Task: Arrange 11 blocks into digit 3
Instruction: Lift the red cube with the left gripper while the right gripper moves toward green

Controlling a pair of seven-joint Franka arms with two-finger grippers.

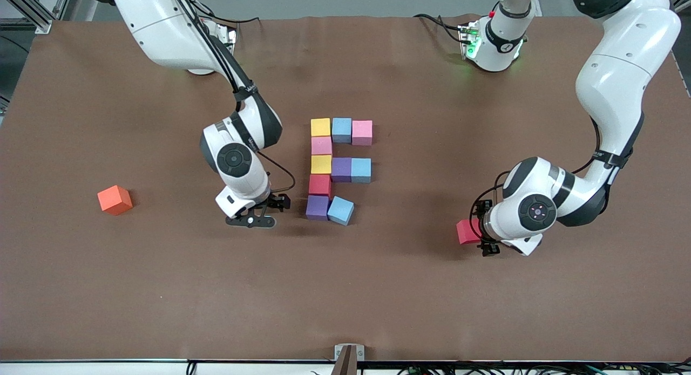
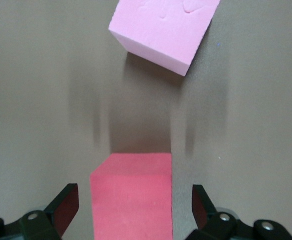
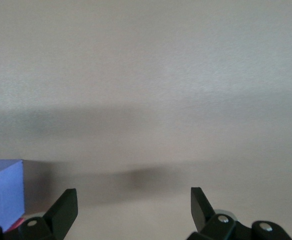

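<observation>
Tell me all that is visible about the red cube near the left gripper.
The red cube is a small matte foam block with flat faces and sharp edges. It sits flat on the brown table, toward the left arm's end, apart from the block figure. The left gripper is over it, its open fingers on either side without touching. A pink cube lies beside it, apart.

The left arm's wrist covers much of a red block (image 1: 464, 232); a pink block (image 2: 163, 30) and a purple block (image 3: 3, 192) are cut by frame edges
</observation>
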